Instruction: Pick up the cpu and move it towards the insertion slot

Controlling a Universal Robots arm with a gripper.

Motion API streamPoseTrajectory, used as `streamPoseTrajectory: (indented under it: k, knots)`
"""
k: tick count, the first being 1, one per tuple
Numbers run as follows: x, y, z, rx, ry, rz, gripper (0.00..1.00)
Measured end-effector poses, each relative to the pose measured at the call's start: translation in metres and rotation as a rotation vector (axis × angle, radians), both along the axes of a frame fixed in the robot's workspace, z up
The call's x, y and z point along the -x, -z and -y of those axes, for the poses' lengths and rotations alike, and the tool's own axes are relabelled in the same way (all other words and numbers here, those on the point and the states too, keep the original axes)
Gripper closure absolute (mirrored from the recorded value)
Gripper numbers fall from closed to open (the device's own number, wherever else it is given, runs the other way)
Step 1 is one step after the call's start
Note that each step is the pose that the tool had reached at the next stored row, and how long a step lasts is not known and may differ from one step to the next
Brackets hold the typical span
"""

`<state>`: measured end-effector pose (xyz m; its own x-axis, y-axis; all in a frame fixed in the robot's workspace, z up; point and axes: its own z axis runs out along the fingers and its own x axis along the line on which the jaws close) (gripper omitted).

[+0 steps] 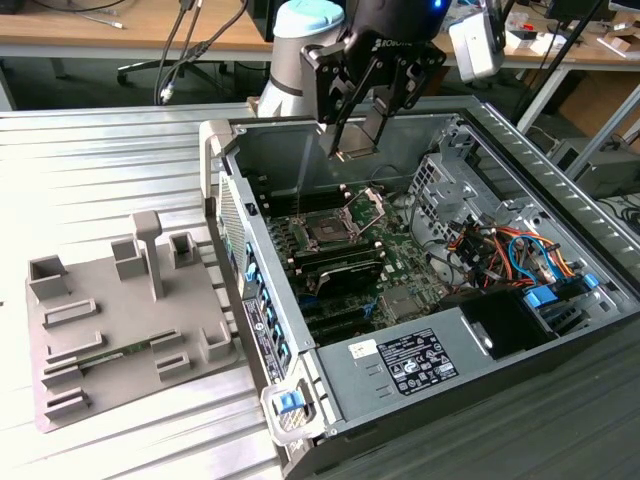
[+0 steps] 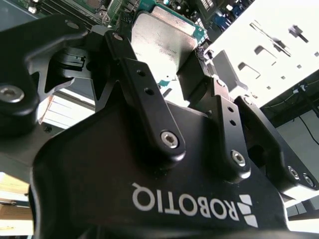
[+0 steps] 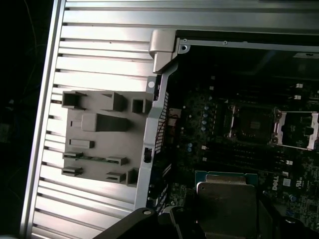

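Gripper (image 1: 360, 148) clamps the cpu (image 2: 160, 35), partly hidden behind its fingers (image 2: 130, 62); in the exterior view the slot (image 1: 325, 232) lies open at the gripper's 6 o'clock.

White lettering on end effector (image 2: 157, 51), printed label (image 1: 412, 361) on power supply (image 1: 345, 396)

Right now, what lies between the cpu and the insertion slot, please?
Nothing; in the exterior view, bare air separates the gripped cpu from the insertion slot.
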<state>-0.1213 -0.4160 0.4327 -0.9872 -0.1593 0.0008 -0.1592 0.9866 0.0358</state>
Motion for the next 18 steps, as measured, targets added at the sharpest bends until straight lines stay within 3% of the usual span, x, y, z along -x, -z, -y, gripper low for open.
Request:
streamPoseTrajectory:
  k: [18]
  knots:
    - [-0.0062,0.0012,0.0,0.0,0.0,0.0,0.45]
